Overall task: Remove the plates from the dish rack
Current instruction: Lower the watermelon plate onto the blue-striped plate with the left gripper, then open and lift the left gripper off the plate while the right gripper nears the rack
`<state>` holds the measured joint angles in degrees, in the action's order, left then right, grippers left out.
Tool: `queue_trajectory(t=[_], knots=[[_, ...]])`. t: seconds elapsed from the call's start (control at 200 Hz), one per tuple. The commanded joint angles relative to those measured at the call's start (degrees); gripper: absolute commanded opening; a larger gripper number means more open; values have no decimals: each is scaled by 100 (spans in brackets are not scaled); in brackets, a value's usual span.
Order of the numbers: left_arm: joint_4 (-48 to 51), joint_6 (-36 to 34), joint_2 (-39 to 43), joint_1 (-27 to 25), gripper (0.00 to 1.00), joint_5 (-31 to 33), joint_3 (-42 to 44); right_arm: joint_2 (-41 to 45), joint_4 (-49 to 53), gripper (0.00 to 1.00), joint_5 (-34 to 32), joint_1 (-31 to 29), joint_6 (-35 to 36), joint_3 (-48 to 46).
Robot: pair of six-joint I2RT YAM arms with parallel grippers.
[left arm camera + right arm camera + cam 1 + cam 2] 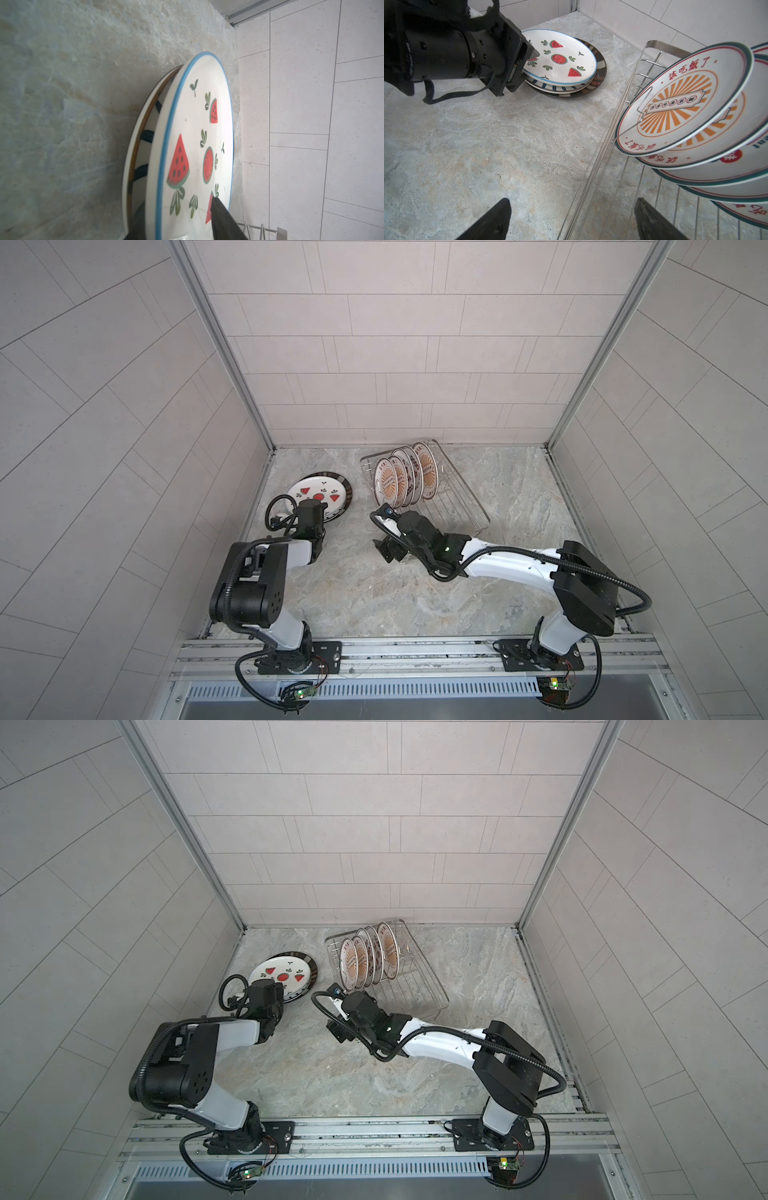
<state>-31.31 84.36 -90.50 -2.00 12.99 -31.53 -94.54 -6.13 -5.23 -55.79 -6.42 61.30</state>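
While the white round ceramic plate painted with red watermelon slices and a blue rim (562, 60) lies flat on top of a stack at the far left of the grey marbled stone tabletop (374, 605), the left gripper (178, 202) straddles its near edge, one finger (224, 220) over the painted face and the other under the rim; whether they pinch the plate or stand loose I cannot tell. Beneath it lie a white plate with dark stripes (556, 88) and a dark brown-rimmed plate (600, 70). The shallow silver wire dish rack (469, 506) stands at the far middle, holding a row of white plates with orange sunbursts (390, 485) tilted on edge. The right gripper (572, 200) hovers at the rack's near left corner, fingers spread wide and empty
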Motion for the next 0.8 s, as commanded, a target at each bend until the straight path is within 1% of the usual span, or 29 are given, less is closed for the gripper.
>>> queue_trajectory(t=[0.0,0.04,0.215,0.335,0.375,0.43,0.47,0.661,0.796], knots=[[152,-123,46,34,58,213,-55,139,-72,95,-116,-37,22,-85],[201,-159,72,41,60,267,-55,146,-81,95,-112,-37,9,-96],[160,-227,126,42,60,424,30,211,-77,95,-98,-37,-21,-81],[411,-290,430,35,62,727,94,234,-81,95,-92,-37,-26,-75],[484,-373,553,38,65,825,110,239,-72,95,-92,-37,-26,-82],[644,-460,687,42,75,929,86,243,-72,95,-106,-37,-26,-81],[719,-502,748,35,78,974,77,243,-71,95,-101,-37,-24,-83],[583,-538,775,42,78,912,182,286,-45,94,-85,-37,-27,-65],[529,-556,753,51,79,900,155,486,-63,94,-49,-54,-40,-148]])
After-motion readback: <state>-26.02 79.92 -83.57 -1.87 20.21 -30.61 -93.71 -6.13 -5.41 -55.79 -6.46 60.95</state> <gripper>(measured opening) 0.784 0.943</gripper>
